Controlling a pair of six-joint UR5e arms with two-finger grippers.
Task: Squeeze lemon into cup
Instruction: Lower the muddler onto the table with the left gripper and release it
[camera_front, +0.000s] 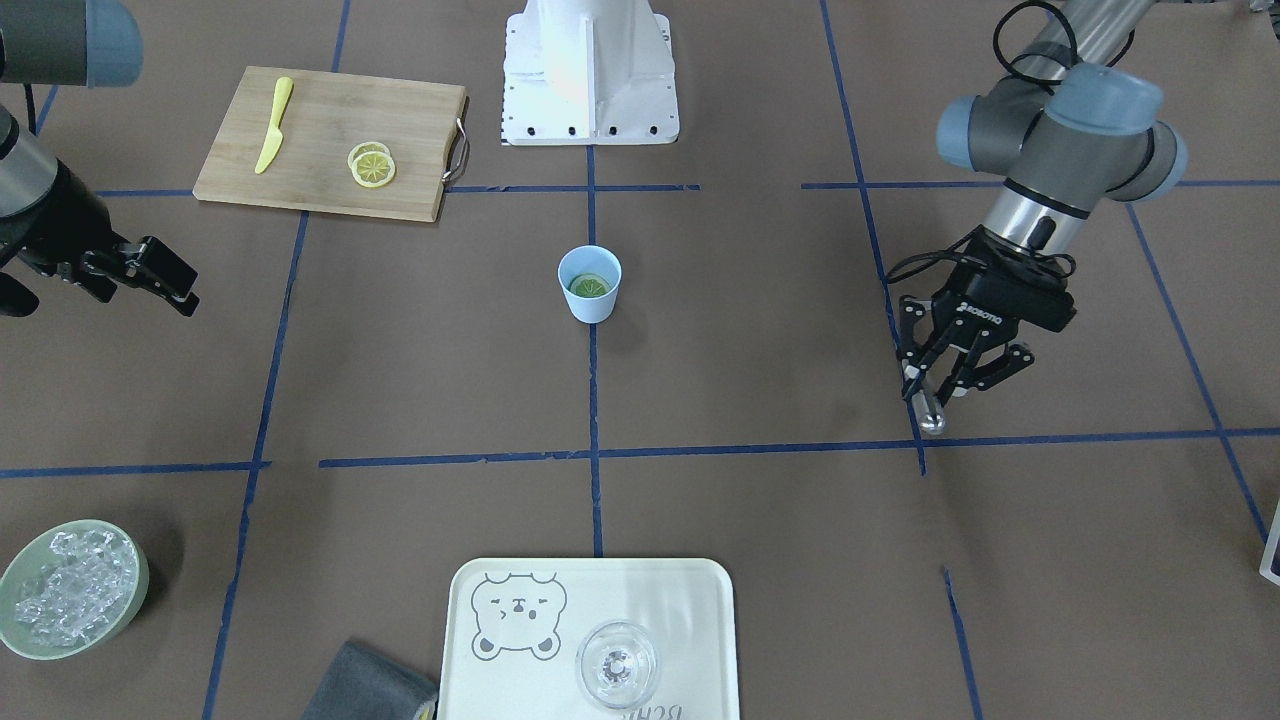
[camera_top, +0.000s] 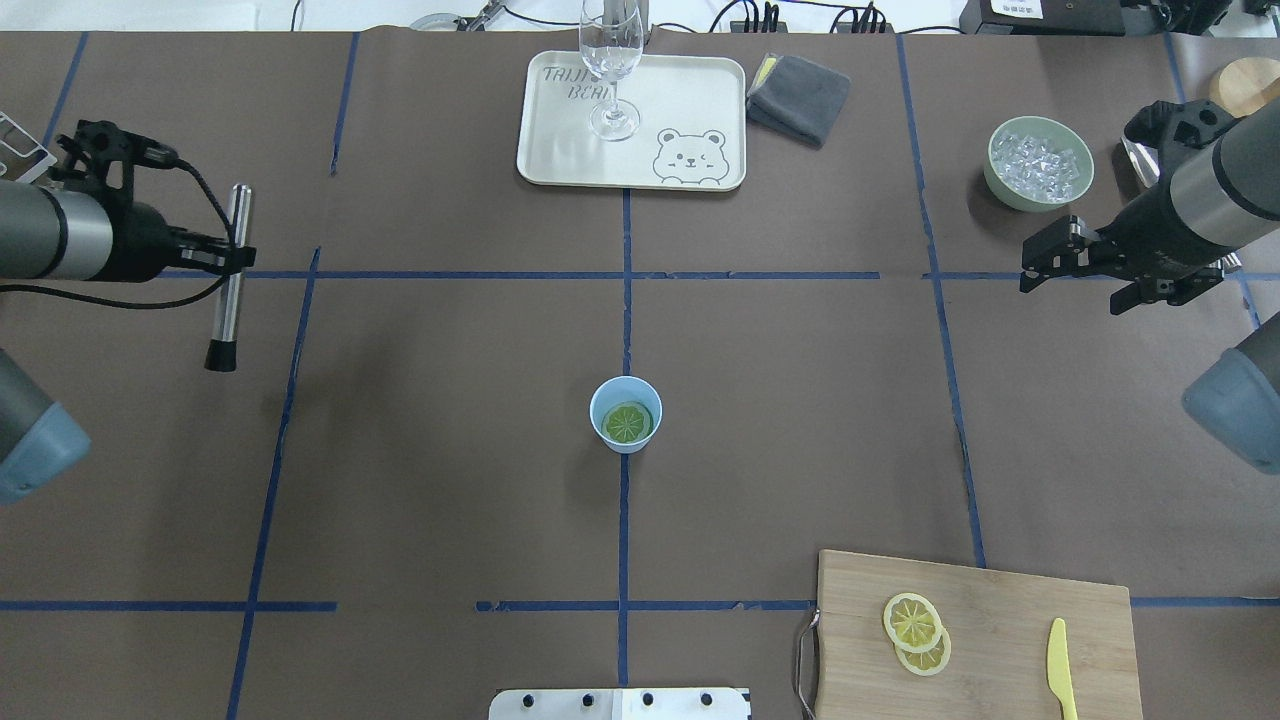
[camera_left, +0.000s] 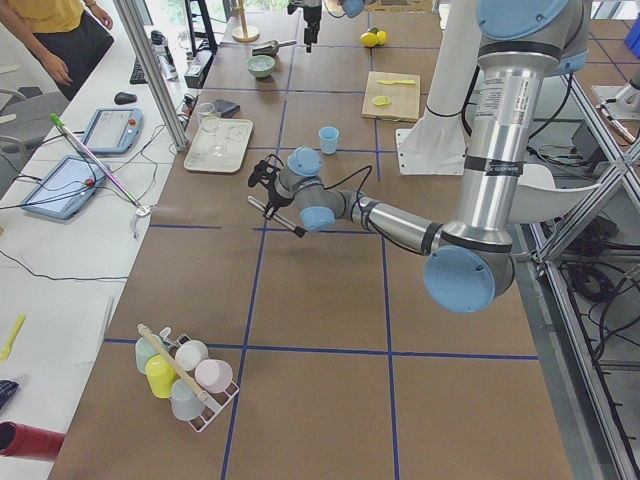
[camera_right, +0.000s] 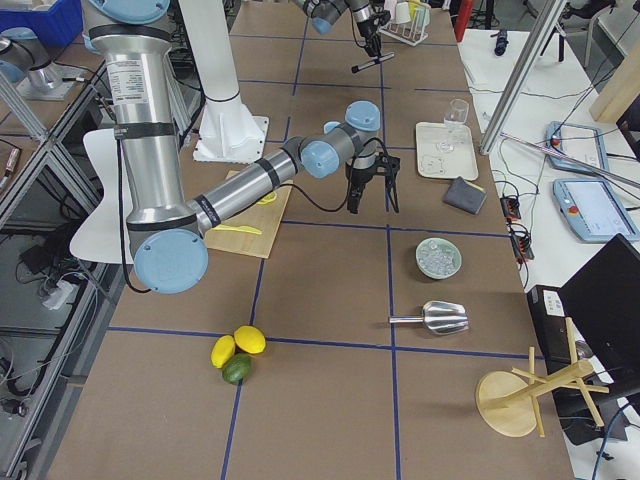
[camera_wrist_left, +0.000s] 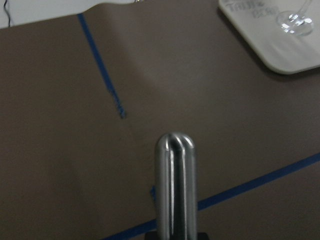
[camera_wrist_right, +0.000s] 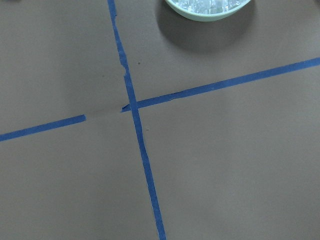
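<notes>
- The cup (camera_front: 590, 306) is set upright at the middle of the table, on a blue tape line.
- 1 lemon slice (camera_front: 589, 286) is seen lying flat inside the cup, at its bottom.
- 2 more lemon slices (camera_front: 372, 165) are laid overlapping on a wooden cutting board (camera_front: 320, 110), which is placed at the robot's edge of the table, toward the right arm's side.
- A yellow knife (camera_front: 273, 125) is laid on the same board, apart from the slices, nearer the table's right end.
- The left gripper (camera_front: 935, 385) is held above the table toward its left end, well apart from the cup; its fingers are clenched on a metal rod (camera_front: 928, 410).
- The right gripper (camera_front: 178, 285) is held above the table toward its right end, also well apart from the cup; its fingers are spread and nothing is gripped between them.
- A pale tray (camera_front: 640, 590) printed with a bear is set at the middle of the table's far edge, and 1 clear glass (camera_front: 618, 665) is stood on it.
- A grey folded cloth (camera_front: 370, 690) is laid just beside the tray.
- A green bowl (camera_front: 140, 575) of ice cubes is placed near the far corner on the right arm's side.
</notes>
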